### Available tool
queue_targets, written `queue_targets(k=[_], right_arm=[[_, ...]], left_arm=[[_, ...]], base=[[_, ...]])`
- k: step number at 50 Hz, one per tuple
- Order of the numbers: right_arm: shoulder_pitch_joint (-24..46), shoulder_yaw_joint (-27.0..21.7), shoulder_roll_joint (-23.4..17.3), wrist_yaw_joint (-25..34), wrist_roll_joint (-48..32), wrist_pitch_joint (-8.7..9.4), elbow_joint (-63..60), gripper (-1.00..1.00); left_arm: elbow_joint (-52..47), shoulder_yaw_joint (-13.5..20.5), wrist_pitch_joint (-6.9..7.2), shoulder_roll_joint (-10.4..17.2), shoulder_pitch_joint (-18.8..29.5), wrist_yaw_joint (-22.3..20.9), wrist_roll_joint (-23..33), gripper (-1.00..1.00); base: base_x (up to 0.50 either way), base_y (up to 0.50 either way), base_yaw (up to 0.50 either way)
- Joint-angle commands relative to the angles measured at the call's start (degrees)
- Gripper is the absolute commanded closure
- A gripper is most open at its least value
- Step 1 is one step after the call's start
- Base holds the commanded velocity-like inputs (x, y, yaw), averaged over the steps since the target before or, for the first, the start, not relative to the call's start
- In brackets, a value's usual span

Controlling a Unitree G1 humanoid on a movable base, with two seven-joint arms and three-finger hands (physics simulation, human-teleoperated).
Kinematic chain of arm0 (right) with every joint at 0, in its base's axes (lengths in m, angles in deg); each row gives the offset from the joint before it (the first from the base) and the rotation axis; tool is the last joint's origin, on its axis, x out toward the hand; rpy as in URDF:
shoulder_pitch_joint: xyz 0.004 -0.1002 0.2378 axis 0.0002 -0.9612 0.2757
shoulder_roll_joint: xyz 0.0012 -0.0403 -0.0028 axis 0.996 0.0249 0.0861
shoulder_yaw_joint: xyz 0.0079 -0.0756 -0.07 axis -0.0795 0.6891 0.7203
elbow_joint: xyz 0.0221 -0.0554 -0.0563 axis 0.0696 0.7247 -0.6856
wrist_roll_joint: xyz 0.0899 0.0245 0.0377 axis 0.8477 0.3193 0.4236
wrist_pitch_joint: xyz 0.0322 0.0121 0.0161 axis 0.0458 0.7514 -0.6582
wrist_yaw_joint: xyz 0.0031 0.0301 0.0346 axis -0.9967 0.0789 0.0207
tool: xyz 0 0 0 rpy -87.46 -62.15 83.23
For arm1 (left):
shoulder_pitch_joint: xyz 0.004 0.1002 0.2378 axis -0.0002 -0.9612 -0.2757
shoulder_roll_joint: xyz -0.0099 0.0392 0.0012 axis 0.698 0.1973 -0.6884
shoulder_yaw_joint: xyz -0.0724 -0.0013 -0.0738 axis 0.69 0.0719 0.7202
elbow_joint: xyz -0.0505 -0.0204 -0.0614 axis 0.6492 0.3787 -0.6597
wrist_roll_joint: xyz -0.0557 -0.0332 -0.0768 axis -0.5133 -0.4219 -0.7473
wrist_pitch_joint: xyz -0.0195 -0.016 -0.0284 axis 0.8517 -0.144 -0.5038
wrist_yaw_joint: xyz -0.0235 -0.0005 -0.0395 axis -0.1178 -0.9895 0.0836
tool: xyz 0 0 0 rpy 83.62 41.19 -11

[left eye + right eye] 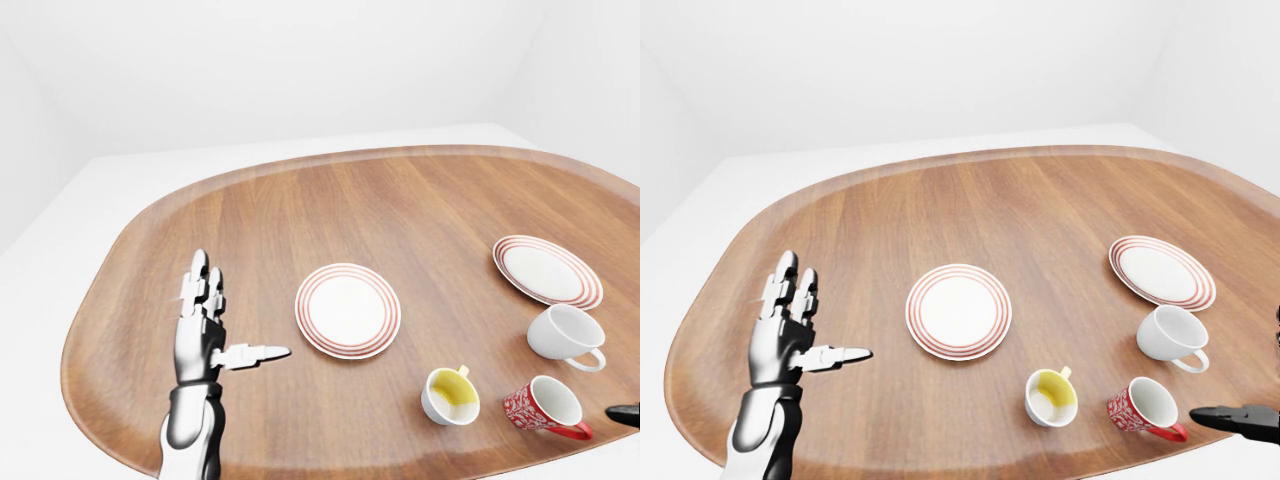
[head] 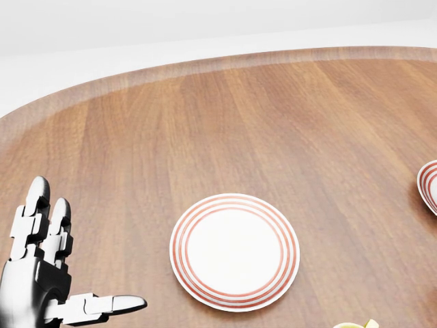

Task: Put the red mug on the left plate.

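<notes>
While left hand (image 1: pixel 205 325) hovers open, red mug (image 1: pixel 1145 408) lies apparently untouched

My left hand (image 1: pixel 790 335) is up over the table (image 1: pixel 1060 200) on the left, fingers spread, thumb poking right toward the left plate (image 1: pixel 958 311). Right plate (image 1: pixel 1162 272) sits far right, white mug (image 1: pixel 1171 336) just below it. Yellow mug (image 1: pixel 1051 397) and red mug (image 1: pixel 1147 408) sit side by side near the bottom. My right hand (image 1: pixel 1240 420) is just a dark fingertip beside the red mug's handle.
</notes>
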Motion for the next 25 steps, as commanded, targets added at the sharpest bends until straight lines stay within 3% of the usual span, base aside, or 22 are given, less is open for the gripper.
queue_targets(k=[1, 25], right_arm=[[0.0, 1.5, -0.2, -0.2, 0.3, 0.00, 1.5, -1.00], [-0.9, 3.7, 0.2, -1.4, 3.1, 0.00, 7.8, -1.00]], left_arm=[[-0.1, 0.1, -0.10, 0.0, -0.1, -0.1, 0.0, -1.00], [0.4, 0.1, -0.06, 0.0, 0.2, 0.0, 0.0, -1.00]], base=[[0.00, 0.00, 0.00], [0.00, 0.00, 0.00]])
